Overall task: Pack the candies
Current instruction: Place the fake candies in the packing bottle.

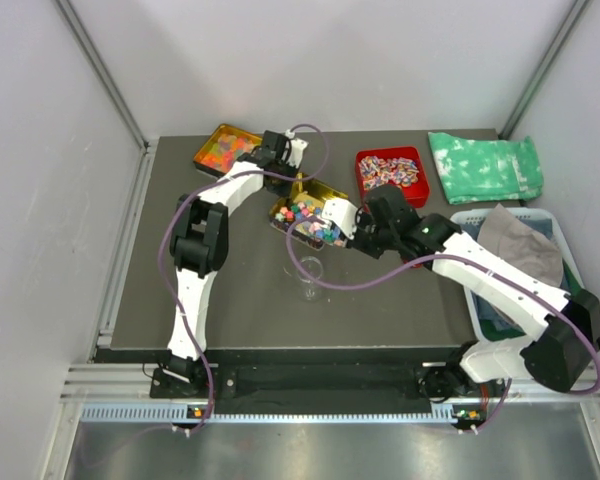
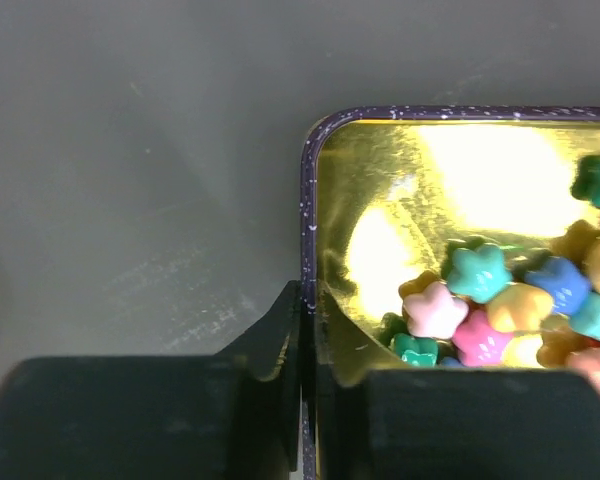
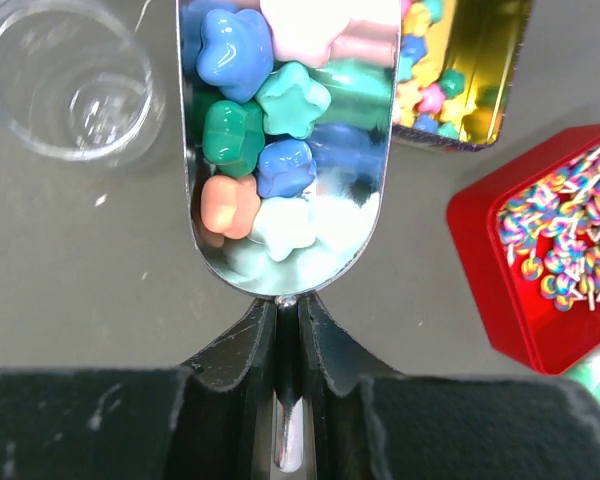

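Note:
The candies (image 2: 500, 300) are small star-shaped sweets in pink, blue, green and yellow, lying in a gold tin (image 1: 329, 190) with a dark speckled rim (image 2: 308, 200). My left gripper (image 2: 308, 300) is shut on that rim, one finger inside the tin and one outside. A metal scoop (image 3: 364, 190) is heaped with candies (image 3: 280, 100), and my right gripper (image 3: 288, 305) is shut on its handle. In the top view the scoop hangs over the tin's front right end, near a clear stemmed glass (image 1: 308, 268). From the right wrist the glass (image 3: 70, 85) is up at the left.
A red tray (image 1: 390, 170) of small rainbow-swirl lollipops stands right of the tin. A tin of orange gummies (image 1: 225, 148) sits at the back left. A green cloth (image 1: 485, 165) and a white basket (image 1: 560, 225) holding grey cloth lie at the right.

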Robot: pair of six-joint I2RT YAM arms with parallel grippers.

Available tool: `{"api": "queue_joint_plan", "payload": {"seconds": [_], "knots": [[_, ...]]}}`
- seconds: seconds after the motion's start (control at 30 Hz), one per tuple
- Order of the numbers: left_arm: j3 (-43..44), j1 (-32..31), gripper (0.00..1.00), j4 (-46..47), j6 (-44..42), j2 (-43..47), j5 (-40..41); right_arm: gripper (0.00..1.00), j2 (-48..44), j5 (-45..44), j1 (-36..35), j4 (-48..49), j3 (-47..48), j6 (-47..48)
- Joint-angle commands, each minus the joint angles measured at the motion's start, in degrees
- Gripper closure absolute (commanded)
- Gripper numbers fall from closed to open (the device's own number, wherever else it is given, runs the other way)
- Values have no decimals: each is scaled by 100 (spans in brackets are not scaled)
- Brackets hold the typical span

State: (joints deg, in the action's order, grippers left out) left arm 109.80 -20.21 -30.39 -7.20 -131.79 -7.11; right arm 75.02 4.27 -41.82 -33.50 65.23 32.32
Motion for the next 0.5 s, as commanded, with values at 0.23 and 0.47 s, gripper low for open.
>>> {"api": "queue_joint_plan", "payload": {"seconds": [0.23,0.47], "knots": [[200,17,61,227,61,136,-431,100,-339,-295,-186,-1343,666,969],[261,69,25,113,61,285,-528,100,-375,-621,-581,-1800,675,1110]]}}
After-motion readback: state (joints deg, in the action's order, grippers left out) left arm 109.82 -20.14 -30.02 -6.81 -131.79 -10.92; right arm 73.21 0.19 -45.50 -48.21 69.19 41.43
